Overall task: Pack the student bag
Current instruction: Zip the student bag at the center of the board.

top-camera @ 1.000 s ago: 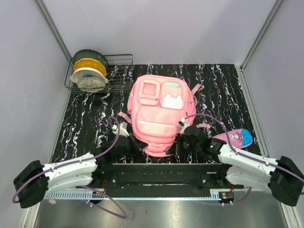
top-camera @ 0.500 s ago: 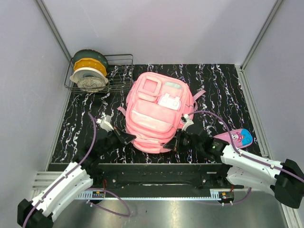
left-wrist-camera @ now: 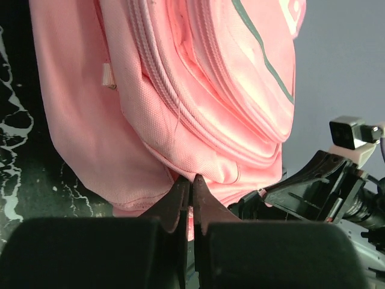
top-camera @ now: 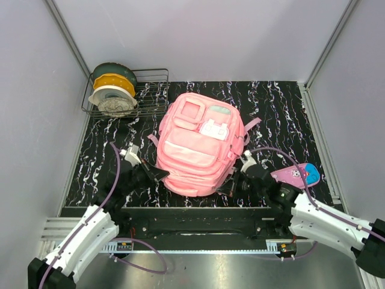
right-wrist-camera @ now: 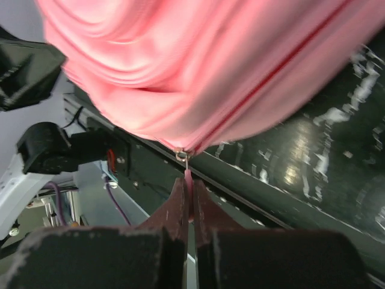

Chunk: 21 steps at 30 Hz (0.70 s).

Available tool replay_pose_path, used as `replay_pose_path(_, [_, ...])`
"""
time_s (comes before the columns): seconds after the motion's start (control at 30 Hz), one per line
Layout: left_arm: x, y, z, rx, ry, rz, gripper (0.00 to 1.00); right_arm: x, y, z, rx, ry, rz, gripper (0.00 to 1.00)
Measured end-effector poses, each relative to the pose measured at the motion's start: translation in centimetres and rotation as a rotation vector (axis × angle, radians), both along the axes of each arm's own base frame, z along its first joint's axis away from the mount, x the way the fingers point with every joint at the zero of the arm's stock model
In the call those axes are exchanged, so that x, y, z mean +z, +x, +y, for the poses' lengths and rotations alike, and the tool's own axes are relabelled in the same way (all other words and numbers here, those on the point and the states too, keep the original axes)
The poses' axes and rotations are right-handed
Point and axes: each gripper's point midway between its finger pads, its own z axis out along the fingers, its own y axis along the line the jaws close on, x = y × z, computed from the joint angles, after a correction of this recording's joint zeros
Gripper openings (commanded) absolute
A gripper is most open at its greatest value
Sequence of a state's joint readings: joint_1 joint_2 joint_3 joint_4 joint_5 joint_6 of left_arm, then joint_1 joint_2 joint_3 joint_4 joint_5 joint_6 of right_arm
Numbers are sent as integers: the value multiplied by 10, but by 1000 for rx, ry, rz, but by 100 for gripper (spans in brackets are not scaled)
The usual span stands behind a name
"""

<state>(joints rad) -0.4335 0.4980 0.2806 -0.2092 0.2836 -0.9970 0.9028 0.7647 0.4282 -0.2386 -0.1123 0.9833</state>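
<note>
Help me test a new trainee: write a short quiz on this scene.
1. True or false: the right tool is shut on the bag's zipper pull.
2. Where is the pencil case? A inside the bag; B on the table, right of the bag; C under the bag.
3. What does the left tool grip?
Key: 1 true; 2 B; 3 the bag's fabric at its near edge.
</note>
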Motion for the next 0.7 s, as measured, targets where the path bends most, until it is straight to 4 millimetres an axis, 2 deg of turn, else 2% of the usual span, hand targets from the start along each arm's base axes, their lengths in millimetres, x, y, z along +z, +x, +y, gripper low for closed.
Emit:
replay_pose_path(0.07, [-3,4,5,21,9,10,0,-16,-4,-13,-27,-29,31,0])
replay_pose_path(0.13, [-8,5,5,18,17,26,0,-24,-6,-20,-50,-51,51,0])
replay_pose_path(0.23, [-13,8,7,20,36,49,0,-26,-6,-26,-94,-59,69,0])
replay_pose_path(0.3, [-10,11,9,27,43,38,0,-28,-2,-32,-141,-75,81,0])
replay_pose_path(0.5, [9,22,26,73,83,-22,0,-26,15,-38,-255,-131,104,0])
replay_pose_path(0.7, [8,23,39,99,116,-22,0,-34,34,-53,-344,-157,148,0])
